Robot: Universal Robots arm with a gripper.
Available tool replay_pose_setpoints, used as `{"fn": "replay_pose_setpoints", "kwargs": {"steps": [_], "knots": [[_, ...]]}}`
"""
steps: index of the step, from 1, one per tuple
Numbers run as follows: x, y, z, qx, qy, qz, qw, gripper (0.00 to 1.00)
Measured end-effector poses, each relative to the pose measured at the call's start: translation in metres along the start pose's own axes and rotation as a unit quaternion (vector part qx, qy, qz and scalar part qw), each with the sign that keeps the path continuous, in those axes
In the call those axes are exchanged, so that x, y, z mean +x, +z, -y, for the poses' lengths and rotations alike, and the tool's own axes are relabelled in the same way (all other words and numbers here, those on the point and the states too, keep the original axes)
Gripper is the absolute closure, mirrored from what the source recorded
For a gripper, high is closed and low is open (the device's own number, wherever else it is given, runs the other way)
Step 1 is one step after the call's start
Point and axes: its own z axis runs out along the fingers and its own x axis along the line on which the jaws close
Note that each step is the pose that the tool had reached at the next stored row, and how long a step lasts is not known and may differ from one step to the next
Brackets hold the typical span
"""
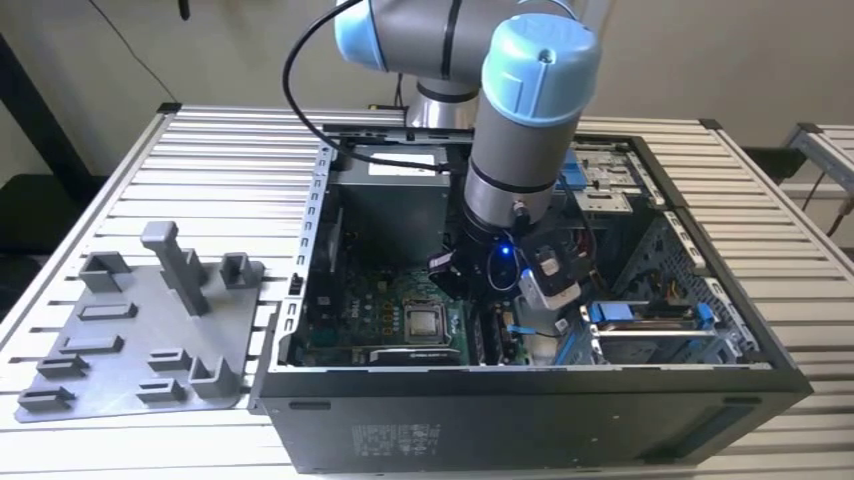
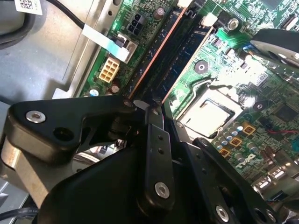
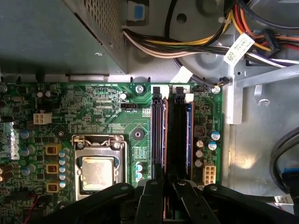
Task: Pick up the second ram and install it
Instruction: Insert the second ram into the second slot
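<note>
A slatted metal table [image 1: 227, 150] carries an open computer case [image 1: 534, 430] lying on its side, with a grey holder plate [image 1: 120, 370] beside it on the exterior view's left. The arm [image 1: 527, 130] reaches down into the case, its gripper [image 1: 501, 290] low over the green motherboard [image 3: 93, 107]. In both wrist views the gripper [image 3: 166, 184] [image 2: 147, 109] sits over the middle of the memory slots, its fingers [image 3: 152, 200] drawn narrow on the ram [image 3: 161, 135] [image 2: 152, 60]. The ram stands on edge in line with the slot nearer the processor socket [image 3: 98, 168], a copper-coloured strip running along it. Whether it is fully seated cannot be told. A second stick [image 3: 188, 135] [image 2: 184, 49] stands two slots over, beyond an empty one, parallel to the ram. Bundled cables [image 3: 187, 46] cross the case wall beyond the slots.
</note>
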Motion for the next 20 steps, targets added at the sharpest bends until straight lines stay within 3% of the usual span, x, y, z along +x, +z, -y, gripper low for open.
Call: {"fn": "replay_pose_setpoints", "kwargs": {"steps": [8,15,20], "knots": [[0.0000,-0.0003,0.0004,0.0008,0.001,0.0002,1.0000,0.86],[0.0000,0.0026,0.0006,0.0068,0.007,0.0004,1.0000,0.86],[0.0000,0.0027,0.0005,0.0068,0.009,0.0005,0.9999,0.86]]}}
